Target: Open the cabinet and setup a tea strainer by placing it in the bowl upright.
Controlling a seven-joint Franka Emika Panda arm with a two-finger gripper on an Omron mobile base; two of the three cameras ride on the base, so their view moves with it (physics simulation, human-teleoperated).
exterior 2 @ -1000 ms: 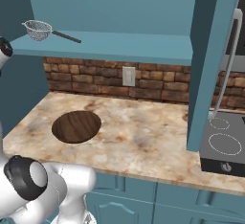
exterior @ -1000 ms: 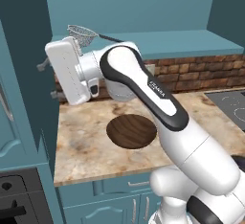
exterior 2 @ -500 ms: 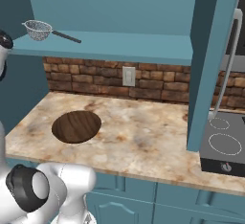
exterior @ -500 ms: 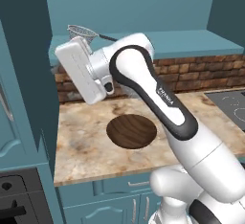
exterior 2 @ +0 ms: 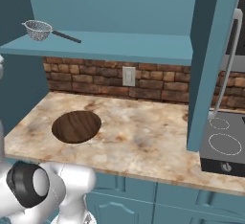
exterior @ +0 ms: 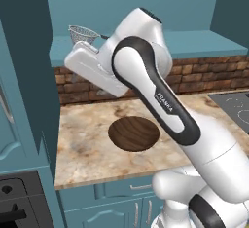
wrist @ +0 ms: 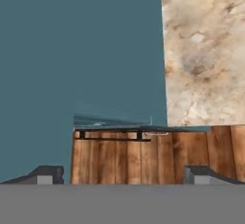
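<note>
**A:** Where is the tea strainer?

**B:** It sits on the open cabinet's lower shelf, far left, its dark handle pointing right along the shelf. The right door stands swung out over the surface.

**A:** And the bowl?

**B:** On the surface below that shelf, with nothing in it.

**A:** Your end effector?

**B:** Jaws spread wide, gripping nothing. My hand is raised beside the shelf, close to the strainer.
</note>
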